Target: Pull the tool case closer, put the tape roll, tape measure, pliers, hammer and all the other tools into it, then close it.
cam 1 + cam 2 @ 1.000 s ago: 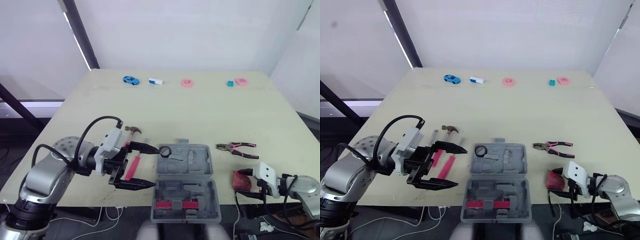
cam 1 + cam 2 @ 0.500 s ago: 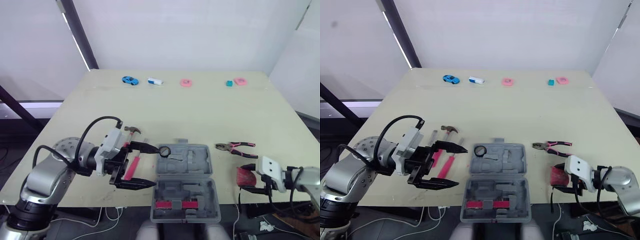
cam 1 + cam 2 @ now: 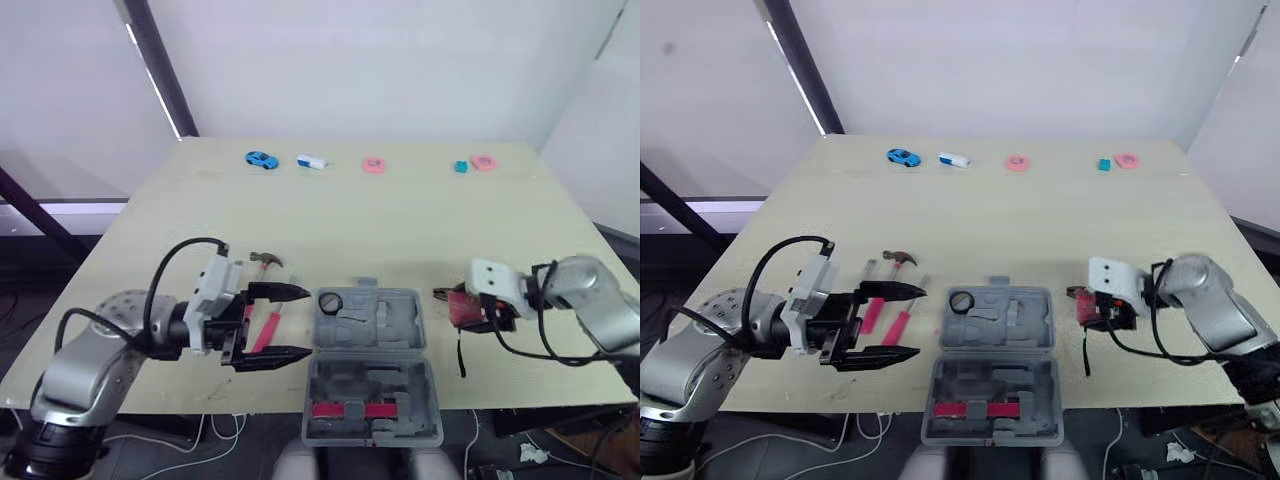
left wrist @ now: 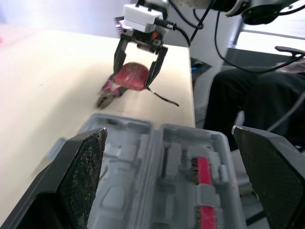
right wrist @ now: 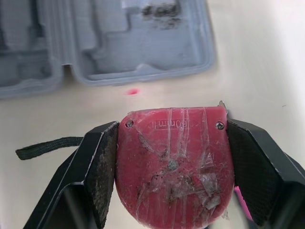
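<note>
We saw the right gripper (image 3: 470, 309) clenched on the red tape measure (image 5: 174, 167), at 3 o'clock of the open tool case (image 3: 370, 365), just over the pliers (image 4: 108, 91). The left gripper (image 3: 300, 322) stood released at 9 o'clock, over the pink-handled tools (image 3: 262, 330). The case lay at the near edge of the table (image 3: 400, 220), with wide bare surface toward 12 o'clock.

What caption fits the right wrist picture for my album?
Right gripper holds the red tape measure beside the open grey tool case.
</note>
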